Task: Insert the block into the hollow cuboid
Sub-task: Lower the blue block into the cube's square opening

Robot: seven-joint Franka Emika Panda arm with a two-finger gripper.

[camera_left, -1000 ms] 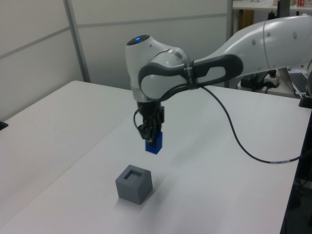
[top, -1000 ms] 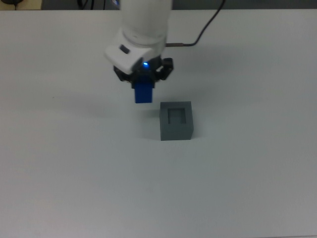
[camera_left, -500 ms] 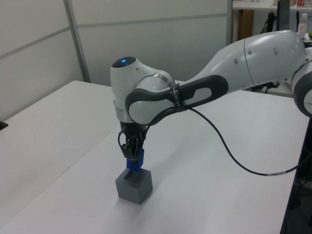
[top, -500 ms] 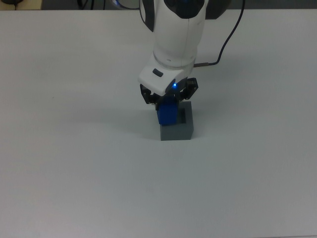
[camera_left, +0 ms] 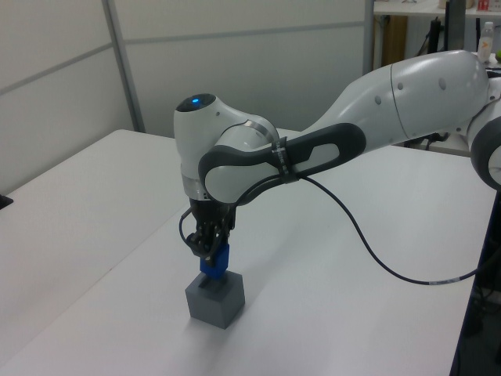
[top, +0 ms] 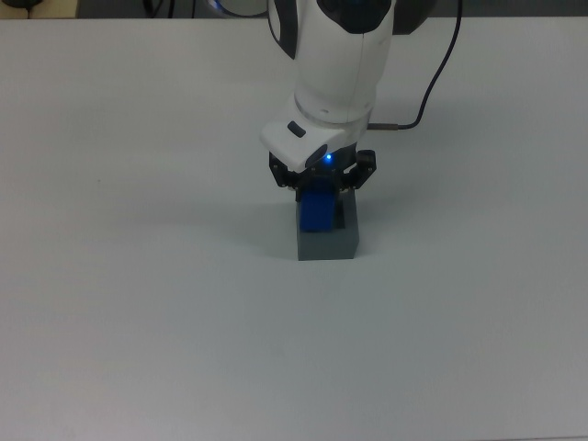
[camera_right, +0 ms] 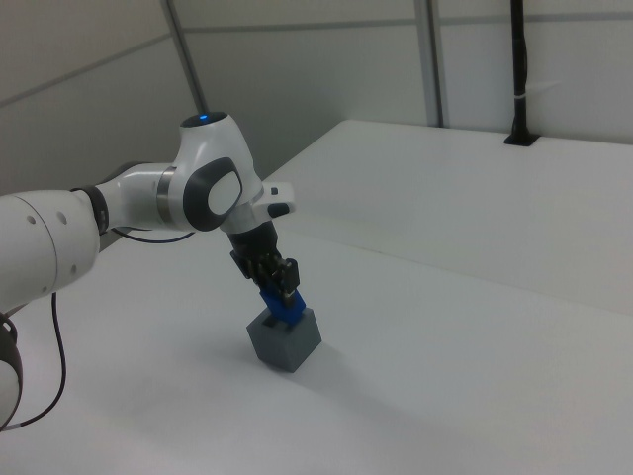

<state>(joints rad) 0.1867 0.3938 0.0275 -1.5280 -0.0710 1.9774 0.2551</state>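
On the white table point(top: 138, 322) the hollow cuboid point(top: 326, 242) sits directly under the gripper point(top: 320, 197), which pinches the block point(top: 318, 211) just above the recess, so a good insertion likely means squaring the block to the opening, lowering straight, then releasing.

Block point(top: 318, 211): small bright blue cube, plain faces, held between the gripper point(top: 322, 188) fingers directly over the cuboid point(top: 326, 242), its lower end at the recess. Cuboid: matte grey square box, thick walls, sitting flat on the table, just at 6 o'clock of the gripper in the top view.
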